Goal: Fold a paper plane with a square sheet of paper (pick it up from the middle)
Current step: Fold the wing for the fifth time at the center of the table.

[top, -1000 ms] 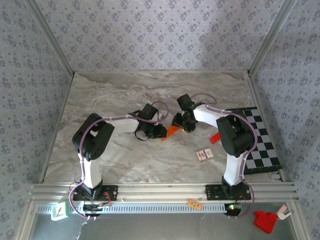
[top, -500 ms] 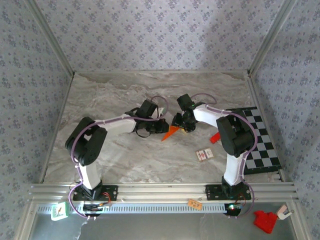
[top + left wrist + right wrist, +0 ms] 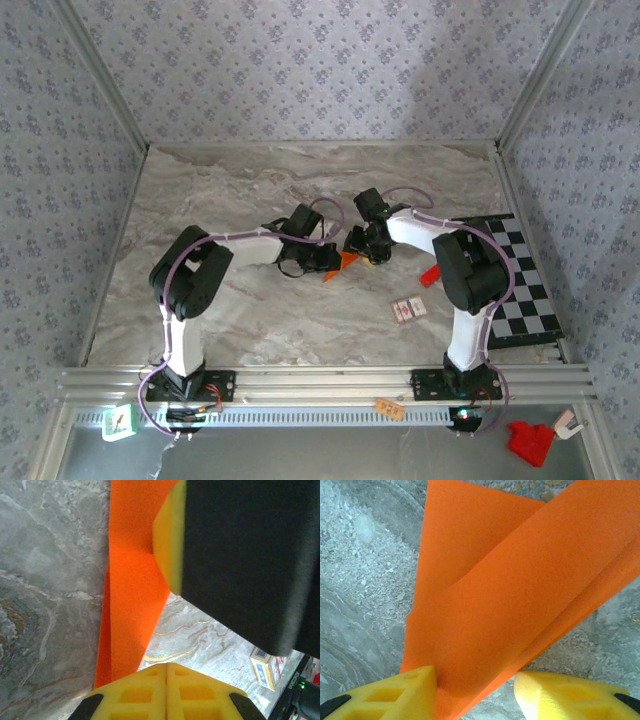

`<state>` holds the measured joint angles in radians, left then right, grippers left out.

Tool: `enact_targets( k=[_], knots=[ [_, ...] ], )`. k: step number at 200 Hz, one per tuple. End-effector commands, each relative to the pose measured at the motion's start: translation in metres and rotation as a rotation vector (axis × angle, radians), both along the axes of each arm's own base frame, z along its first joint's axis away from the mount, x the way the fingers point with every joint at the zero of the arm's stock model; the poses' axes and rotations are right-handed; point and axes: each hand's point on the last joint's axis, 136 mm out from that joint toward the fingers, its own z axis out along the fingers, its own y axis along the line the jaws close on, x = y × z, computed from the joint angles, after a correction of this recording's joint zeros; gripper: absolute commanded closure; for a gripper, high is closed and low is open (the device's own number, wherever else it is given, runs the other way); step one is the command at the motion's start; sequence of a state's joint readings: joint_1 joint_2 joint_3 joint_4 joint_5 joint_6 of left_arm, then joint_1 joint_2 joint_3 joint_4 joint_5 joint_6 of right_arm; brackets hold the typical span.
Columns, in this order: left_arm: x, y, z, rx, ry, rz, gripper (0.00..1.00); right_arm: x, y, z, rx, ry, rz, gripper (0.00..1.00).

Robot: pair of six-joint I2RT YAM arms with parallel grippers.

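Both grippers at orange paper sheet (image 3: 510, 580): L gripper (image 3: 166, 680) closed tight, tips on fold; R gripper (image 3: 475, 690) jaws apart astride it, so drag L slow along crease, hold R steady.

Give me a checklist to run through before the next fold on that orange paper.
1. The left pincer shut: ok.
2. Its hold on the orange paper: cannot tell; the paper's edge runs in beside its fingers.
3. The right pincer straddling the paper, fingers apart: ok.
4. Paper already creased, with layers overlapping: ok.
5. The red block lying apart from the paper: ok.
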<state>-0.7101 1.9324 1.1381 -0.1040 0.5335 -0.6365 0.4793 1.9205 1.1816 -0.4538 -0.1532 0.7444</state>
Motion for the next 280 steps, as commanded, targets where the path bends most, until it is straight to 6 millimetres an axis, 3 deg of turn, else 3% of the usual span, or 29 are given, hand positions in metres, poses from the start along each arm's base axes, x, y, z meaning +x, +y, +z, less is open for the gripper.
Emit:
enact_targets(
  k=[1, 86, 148, 280],
  knots=[
    [0.003, -0.004, -0.001, 0.014, -0.009, -0.012, 0.93, -0.05, -0.036, -0.077, -0.166, 0.211, -0.019, 0.48],
    [0.004, 0.002, -0.012, 0.053, -0.006, 0.004, 0.93, -0.052, -0.037, -0.081, -0.175, 0.22, -0.013, 0.48],
    [0.01, -0.003, 0.008, 0.013, -0.05, -0.003, 0.91, -0.053, -0.038, -0.082, -0.178, 0.226, -0.011, 0.48],
    [0.01, 0.001, -0.017, 0.044, -0.002, 0.014, 0.9, -0.056, -0.036, -0.086, -0.179, 0.234, 0.001, 0.48]
  ],
)
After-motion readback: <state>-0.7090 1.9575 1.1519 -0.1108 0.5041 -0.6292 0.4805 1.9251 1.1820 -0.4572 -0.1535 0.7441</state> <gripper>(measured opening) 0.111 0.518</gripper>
